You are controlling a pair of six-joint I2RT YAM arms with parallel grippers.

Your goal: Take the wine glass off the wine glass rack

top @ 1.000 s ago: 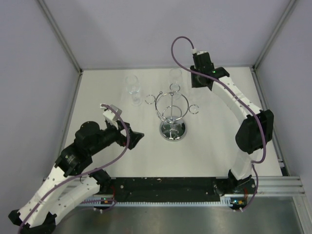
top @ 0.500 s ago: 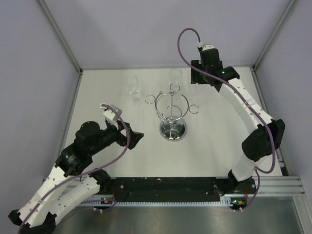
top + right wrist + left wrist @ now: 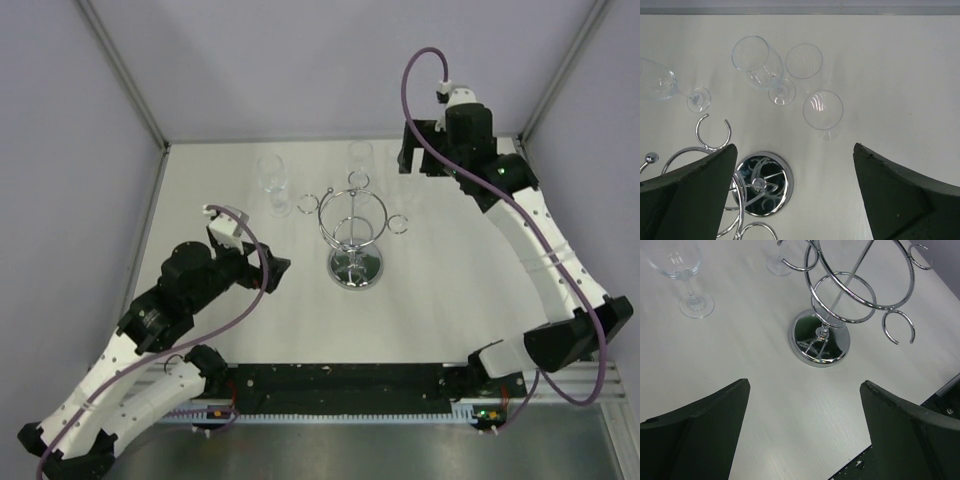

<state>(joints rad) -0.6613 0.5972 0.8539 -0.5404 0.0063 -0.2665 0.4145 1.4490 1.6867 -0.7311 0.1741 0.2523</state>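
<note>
Right gripper (image 3: 794,148) hangs wide open, nothing between its fingers. Left gripper (image 3: 805,384) gapes empty too. The wine glass rack (image 3: 355,268) stands mid-table — a wine glass (image 3: 360,153) on the table near its far side.

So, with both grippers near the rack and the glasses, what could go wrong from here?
1. The right gripper hangs open over clear wine glasses standing close together; a low or sideways move could tip one into its neighbour.
2. The left gripper, also open, points at the wine glass rack; pushing forward might shove it toward the lone glass beside it.
</note>
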